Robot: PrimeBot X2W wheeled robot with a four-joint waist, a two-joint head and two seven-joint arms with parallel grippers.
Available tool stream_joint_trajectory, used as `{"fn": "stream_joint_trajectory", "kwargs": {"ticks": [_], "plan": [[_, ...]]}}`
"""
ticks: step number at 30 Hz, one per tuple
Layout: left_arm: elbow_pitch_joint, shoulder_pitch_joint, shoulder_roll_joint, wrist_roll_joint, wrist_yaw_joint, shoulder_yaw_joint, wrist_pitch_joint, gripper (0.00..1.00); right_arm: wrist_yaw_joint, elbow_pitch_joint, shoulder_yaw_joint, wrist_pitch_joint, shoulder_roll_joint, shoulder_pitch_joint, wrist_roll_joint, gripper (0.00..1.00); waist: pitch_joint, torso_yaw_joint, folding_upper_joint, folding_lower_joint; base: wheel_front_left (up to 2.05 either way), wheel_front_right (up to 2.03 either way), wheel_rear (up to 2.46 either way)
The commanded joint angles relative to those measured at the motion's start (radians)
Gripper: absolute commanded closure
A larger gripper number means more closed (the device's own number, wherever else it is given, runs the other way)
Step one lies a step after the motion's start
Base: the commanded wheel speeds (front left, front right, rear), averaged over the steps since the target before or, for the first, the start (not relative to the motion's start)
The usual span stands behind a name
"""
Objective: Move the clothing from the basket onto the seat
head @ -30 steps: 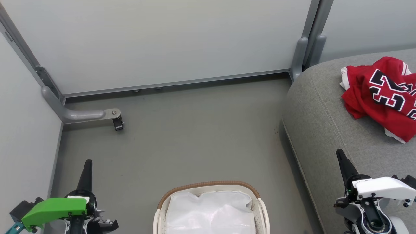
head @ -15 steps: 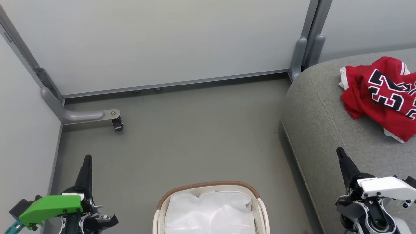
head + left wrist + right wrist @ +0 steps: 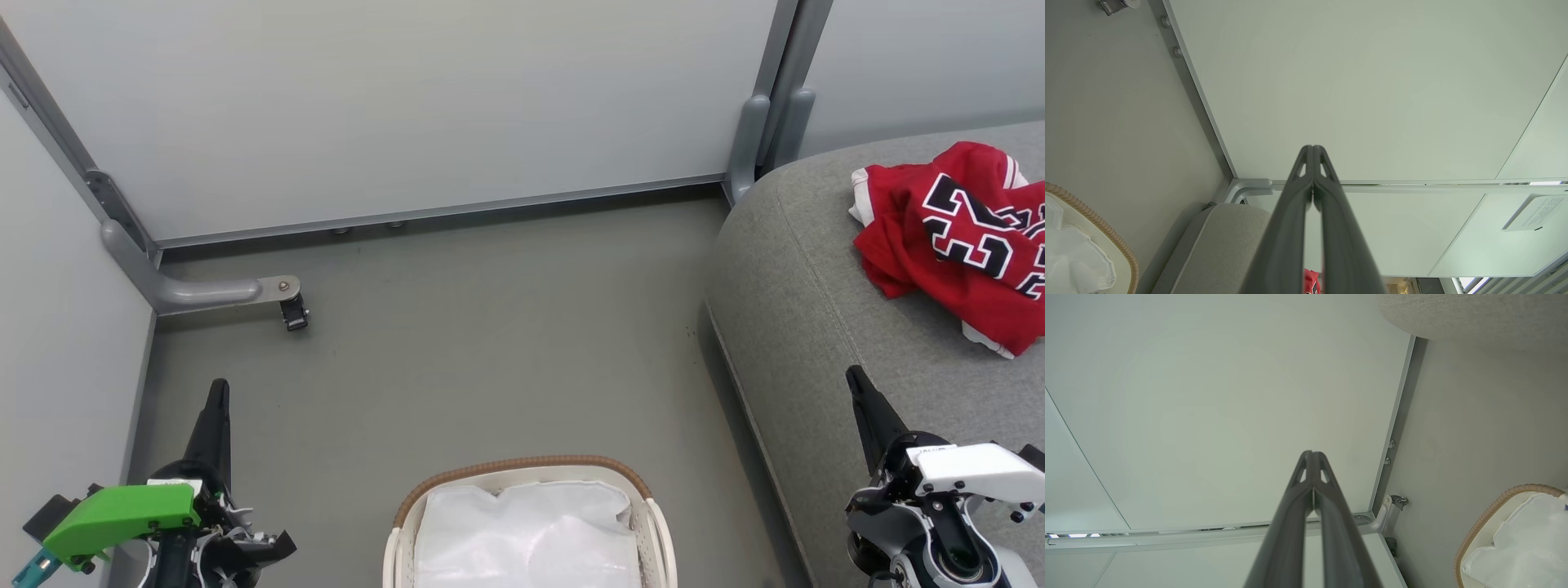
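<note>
The clothing [image 3: 955, 237] lies crumpled on the seat [image 3: 816, 310] at 2 o'clock in the head view, its long axis running from 10 to 4 o'clock. The basket [image 3: 522, 467] sits at 6 o'clock. The left gripper [image 3: 217, 390] and right gripper [image 3: 854, 377] are pinched closed on nothing.

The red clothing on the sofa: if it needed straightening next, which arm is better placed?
Right, probably. The right pincer is by the seat, nearer the clothing; the left pincer is beyond the basket, by the wall.

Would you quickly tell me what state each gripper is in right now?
Left gripper: closed, holding nothing.
Right gripper: closed, holding nothing.
</note>
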Motion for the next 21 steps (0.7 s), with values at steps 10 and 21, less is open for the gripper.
{"fn": "stream_joint_trajectory", "kwargs": {"ticks": [10, 21], "plan": [[-0.001, -0.010, -0.001, -0.003, -0.003, 0.003, 0.003, 1.00, -0.001, -0.003, -0.002, 0.002, -0.006, 0.010, 0.004, 1.00, 0.000, 0.000, 0.0000, 0.0000, 0.00, 0.00, 0.00], [-0.001, -0.010, -0.001, -0.003, -0.003, 0.003, 0.003, 1.00, -0.001, -0.003, -0.002, 0.001, -0.006, 0.010, 0.004, 1.00, 0.000, 0.000, 0.0000, 0.0000, 0.00, 0.00, 0.00]]}}
